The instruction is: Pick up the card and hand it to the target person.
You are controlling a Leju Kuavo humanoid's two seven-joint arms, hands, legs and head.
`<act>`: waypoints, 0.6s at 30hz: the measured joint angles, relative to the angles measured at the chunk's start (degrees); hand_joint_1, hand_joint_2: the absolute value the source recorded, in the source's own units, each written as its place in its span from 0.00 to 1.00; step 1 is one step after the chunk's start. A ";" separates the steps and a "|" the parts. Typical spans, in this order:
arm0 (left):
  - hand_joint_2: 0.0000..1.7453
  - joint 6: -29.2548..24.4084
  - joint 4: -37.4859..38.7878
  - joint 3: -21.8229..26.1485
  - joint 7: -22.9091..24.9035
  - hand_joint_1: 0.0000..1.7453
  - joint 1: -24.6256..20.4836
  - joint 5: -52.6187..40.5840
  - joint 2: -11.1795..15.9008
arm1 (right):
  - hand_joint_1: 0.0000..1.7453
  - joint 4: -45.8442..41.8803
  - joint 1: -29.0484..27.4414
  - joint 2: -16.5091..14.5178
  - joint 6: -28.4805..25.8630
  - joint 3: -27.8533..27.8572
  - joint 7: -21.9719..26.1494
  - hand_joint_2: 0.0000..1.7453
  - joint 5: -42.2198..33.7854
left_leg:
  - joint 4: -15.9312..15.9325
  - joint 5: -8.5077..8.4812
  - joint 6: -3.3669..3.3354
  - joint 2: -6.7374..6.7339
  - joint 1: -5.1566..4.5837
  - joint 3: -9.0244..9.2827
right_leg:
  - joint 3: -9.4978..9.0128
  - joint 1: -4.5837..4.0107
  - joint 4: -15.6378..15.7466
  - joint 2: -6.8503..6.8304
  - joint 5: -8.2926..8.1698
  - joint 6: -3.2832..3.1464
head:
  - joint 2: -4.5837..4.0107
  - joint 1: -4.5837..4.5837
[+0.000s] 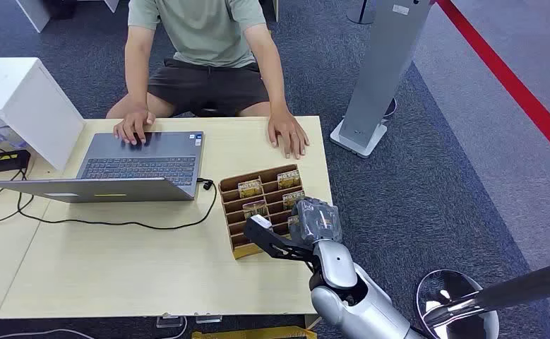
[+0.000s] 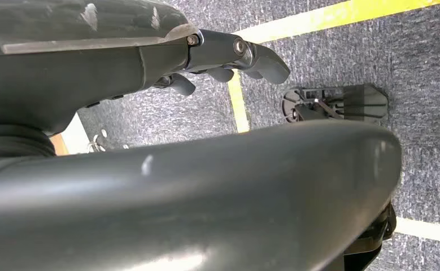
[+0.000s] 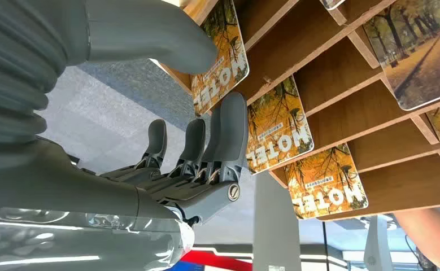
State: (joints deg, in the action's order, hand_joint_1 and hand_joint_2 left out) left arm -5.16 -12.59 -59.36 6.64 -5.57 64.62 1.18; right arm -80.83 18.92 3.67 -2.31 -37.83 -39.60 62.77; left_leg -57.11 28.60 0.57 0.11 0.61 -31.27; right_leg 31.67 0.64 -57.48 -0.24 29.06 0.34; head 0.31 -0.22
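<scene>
A brown wooden card holder (image 1: 238,244) stands on the table near its right edge, with several autumn-picture "HOTEL" cards (image 1: 289,178) in its slots. My right hand (image 1: 315,220) hovers at the holder's right side. In the right wrist view the holder (image 3: 342,73) is close ahead. My right hand (image 3: 195,169) has its thumb (image 3: 149,34) on one side of the nearest card (image 3: 220,62) and its fingers (image 3: 229,135) on the other, still apart. More cards (image 3: 279,127) sit in the neighbouring slots. My left hand (image 2: 229,56) hangs over the carpet, holding nothing.
A person (image 1: 208,42) sits across the table, one hand (image 1: 288,134) flat on the tabletop and the other on an open laptop (image 1: 141,166). A black cable (image 1: 116,222) loops past the laptop. A white box (image 1: 25,99) stands far left, a grey kiosk stand (image 1: 381,70) right.
</scene>
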 joint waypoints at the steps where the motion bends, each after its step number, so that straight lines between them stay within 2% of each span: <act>1: 0.00 0.00 0.00 0.00 0.01 0.00 0.00 0.01 0.00 | 0.53 0.05 0.00 0.00 -0.02 0.00 0.01 1.00 -0.06 | 0.00 0.00 0.00 0.00 0.00 0.00 | 0.00 0.00 0.00 0.00 0.00 0.00 | 0.00 0.00; 8: 0.00 -0.12 0.00 0.00 0.15 0.00 0.00 0.03 -0.01 | 0.48 0.82 0.00 -0.02 -0.09 0.00 0.17 1.00 -0.23 | 0.00 0.00 0.00 0.00 0.00 0.00 | 0.00 0.00 0.00 0.00 0.00 0.00 | 0.00 0.01; 18: 0.00 -0.15 0.00 0.00 0.34 0.00 0.00 0.04 -0.02 | 0.51 1.54 0.00 -0.02 -0.11 0.00 0.38 1.00 -0.36 | 0.00 0.00 0.00 0.00 0.00 0.00 | 0.00 0.00 0.00 0.00 0.00 0.00 | 0.00 0.00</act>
State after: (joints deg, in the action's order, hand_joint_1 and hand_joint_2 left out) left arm -5.31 -12.59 -59.36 6.98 -5.57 64.66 1.16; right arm -79.29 18.92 3.65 -2.42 -37.83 -39.23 62.41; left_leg -57.11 28.61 0.57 0.11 0.61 -31.27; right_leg 31.67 0.64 -57.48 -0.24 29.06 0.34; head 0.31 -0.22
